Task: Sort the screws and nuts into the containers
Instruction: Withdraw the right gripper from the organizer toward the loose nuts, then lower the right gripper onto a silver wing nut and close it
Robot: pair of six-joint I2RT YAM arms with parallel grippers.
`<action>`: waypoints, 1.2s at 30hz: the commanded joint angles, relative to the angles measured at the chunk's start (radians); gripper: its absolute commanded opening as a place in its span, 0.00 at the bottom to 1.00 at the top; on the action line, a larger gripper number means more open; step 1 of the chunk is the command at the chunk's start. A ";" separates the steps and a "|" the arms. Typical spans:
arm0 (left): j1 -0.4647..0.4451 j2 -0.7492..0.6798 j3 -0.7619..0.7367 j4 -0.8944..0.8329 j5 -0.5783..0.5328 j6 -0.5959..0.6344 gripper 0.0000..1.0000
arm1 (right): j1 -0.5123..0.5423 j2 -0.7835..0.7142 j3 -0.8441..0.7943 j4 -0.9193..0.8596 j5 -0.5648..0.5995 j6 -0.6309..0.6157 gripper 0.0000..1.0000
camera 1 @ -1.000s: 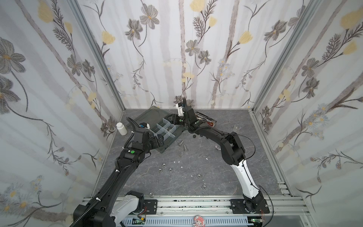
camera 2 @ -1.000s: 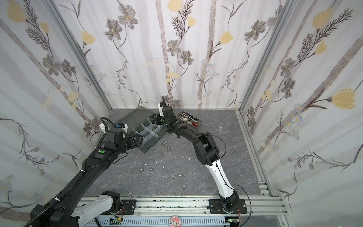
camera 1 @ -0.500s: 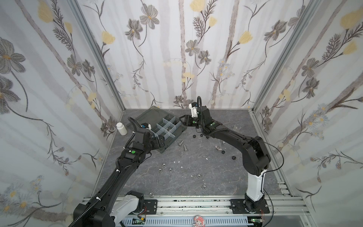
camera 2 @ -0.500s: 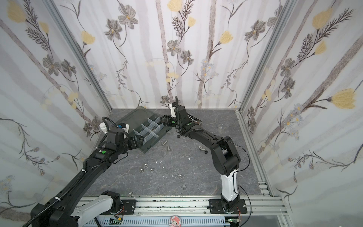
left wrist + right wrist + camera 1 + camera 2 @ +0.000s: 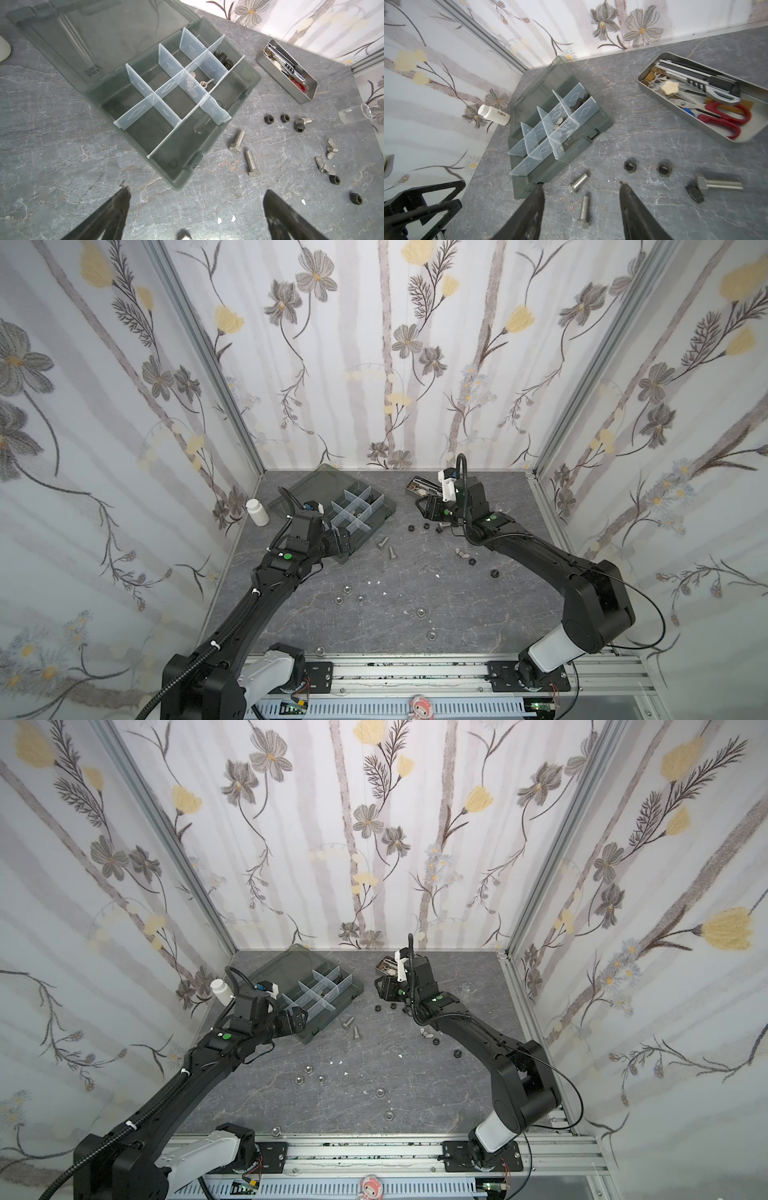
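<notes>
Right claw [image 5: 420, 508] has withdrawn from organizer box [image 5: 370, 531], empty.

The organizer box lid [image 5: 104, 37] carries moulded lettering, seen reversed, apparently reading AIRAJ; the white bottle [image 5: 492, 114] at the tabletop's left edge bears a barcode label with illegible digits.

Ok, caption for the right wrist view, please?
Open right gripper frames two silver screws beside the open organizer box; tool tin nearby.

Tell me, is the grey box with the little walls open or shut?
The grey box is open: its smoky lid is folded back behind it, and the compartments inside lie uncovered.
</notes>
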State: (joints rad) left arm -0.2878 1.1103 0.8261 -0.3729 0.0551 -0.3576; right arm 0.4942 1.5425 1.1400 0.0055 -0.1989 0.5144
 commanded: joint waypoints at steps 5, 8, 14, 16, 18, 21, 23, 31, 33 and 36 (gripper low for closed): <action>-0.022 0.012 0.008 0.011 -0.041 0.003 1.00 | -0.078 -0.108 -0.071 -0.062 0.050 -0.024 0.59; -0.031 0.019 0.007 0.015 -0.046 -0.008 1.00 | -0.118 -0.116 -0.081 -0.137 0.093 -0.029 0.59; -0.063 0.025 0.002 0.012 -0.070 -0.015 1.00 | -0.211 -0.117 -0.126 -0.250 0.196 -0.055 0.60; -0.069 0.025 0.001 0.013 -0.071 -0.020 1.00 | -0.228 -0.113 -0.143 -0.257 0.227 -0.064 0.62; -0.070 0.020 -0.004 0.018 -0.061 -0.024 1.00 | -0.233 -0.099 -0.149 -0.264 0.263 -0.081 0.63; -0.070 0.016 -0.002 0.013 -0.055 -0.023 1.00 | -0.238 -0.063 -0.140 -0.275 0.306 -0.101 0.63; -0.071 0.013 0.001 0.004 -0.062 -0.016 1.00 | -0.243 -0.040 -0.135 -0.280 0.317 -0.114 0.62; -0.074 0.012 0.008 -0.017 -0.063 0.003 1.00 | -0.246 0.039 -0.131 -0.303 0.355 -0.150 0.50; -0.075 0.013 0.008 -0.017 -0.055 0.002 1.00 | -0.246 0.045 -0.126 -0.310 0.362 -0.155 0.50; -0.075 0.013 0.010 -0.017 -0.046 0.001 1.00 | -0.246 0.090 -0.120 -0.312 0.372 -0.159 0.50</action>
State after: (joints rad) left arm -0.3626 1.1248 0.8261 -0.3828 0.0036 -0.3656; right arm 0.2481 1.6096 1.0115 -0.2932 0.1455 0.3729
